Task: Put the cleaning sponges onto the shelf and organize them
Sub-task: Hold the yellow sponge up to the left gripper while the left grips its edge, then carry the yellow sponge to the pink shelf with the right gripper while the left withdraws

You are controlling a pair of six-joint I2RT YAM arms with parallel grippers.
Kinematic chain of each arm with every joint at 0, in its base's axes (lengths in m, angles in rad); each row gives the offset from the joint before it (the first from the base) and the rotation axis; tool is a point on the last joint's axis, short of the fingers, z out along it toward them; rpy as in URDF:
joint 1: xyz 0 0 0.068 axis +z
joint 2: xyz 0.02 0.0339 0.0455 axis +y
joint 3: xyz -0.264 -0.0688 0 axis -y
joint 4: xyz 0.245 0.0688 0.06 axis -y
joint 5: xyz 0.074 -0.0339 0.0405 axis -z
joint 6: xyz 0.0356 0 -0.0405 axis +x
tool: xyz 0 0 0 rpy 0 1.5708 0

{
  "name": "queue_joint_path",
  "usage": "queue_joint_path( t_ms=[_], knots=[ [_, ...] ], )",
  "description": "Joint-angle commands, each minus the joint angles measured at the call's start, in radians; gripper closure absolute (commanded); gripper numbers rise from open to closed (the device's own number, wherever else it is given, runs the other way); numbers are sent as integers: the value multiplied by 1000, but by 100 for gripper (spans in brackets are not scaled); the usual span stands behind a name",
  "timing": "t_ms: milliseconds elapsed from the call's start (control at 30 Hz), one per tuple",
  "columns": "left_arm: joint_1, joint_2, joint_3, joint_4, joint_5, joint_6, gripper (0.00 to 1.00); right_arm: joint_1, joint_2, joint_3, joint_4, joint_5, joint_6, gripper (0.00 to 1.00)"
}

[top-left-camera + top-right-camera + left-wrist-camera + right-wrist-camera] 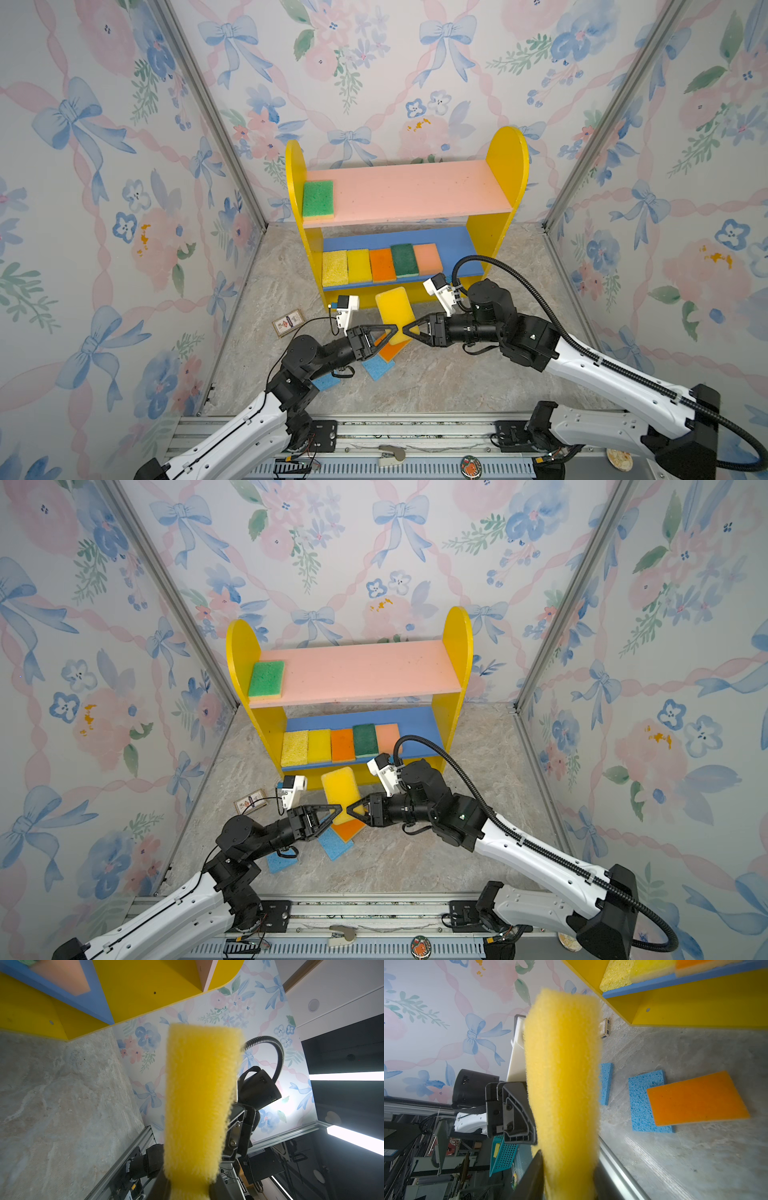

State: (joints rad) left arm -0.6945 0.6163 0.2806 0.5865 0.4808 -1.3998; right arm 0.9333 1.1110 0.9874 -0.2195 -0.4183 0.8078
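yellow sponge is held on end just in front of the shelf, leaning slightly, gripped at its lower part from both sides. left claw is clenched on it. right claw meets it from the opposite side, and the right wrist view shows a finger pressed on each face, so it is grasping the same piece. pink upper board: one green sponge lies flat at the left end, beside the side panel. blue lower board: five lie side by side in a row, left to right pale yellow sponge, deep yellow sponge, orange sponge, dark green sponge, peach sponge. on the worktop: loose orange sponge rests partly on a light blue sponge. a second light blue sponge is partly hidden under the left arm. a small block lies apart, near the shelf's left foot.
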Motion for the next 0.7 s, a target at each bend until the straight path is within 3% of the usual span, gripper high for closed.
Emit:
queue_joint_path(
  t_ms=[0, 133, 267, 333, 467, 567, 667],
  knots=[
    [9, -9, 14, 29, 31, 2, 71, 10, -16, 39, -25, 54, -6, 70],
    [31, -60, 3, 12, 49, 8, 49, 10, -27, 66, -81, 104, -22, 72],
    [89, -111, 29, -138, 93, 93, 37, 10, -37, 111, -159, 164, -50, 72],
    [132, -138, 82, -343, 90, 215, 35, 10, -35, 159, -219, 195, -73, 72],
    [189, -168, 203, -757, -43, 477, 33, 10, -2, 290, -285, 197, -108, 72],
    [193, -169, 235, -872, -137, 559, 33, 10, 57, 420, -332, 199, -127, 72],
    [192, -164, 240, -890, -149, 593, 32, -8, 146, 575, -392, 184, -131, 72]
  ],
)
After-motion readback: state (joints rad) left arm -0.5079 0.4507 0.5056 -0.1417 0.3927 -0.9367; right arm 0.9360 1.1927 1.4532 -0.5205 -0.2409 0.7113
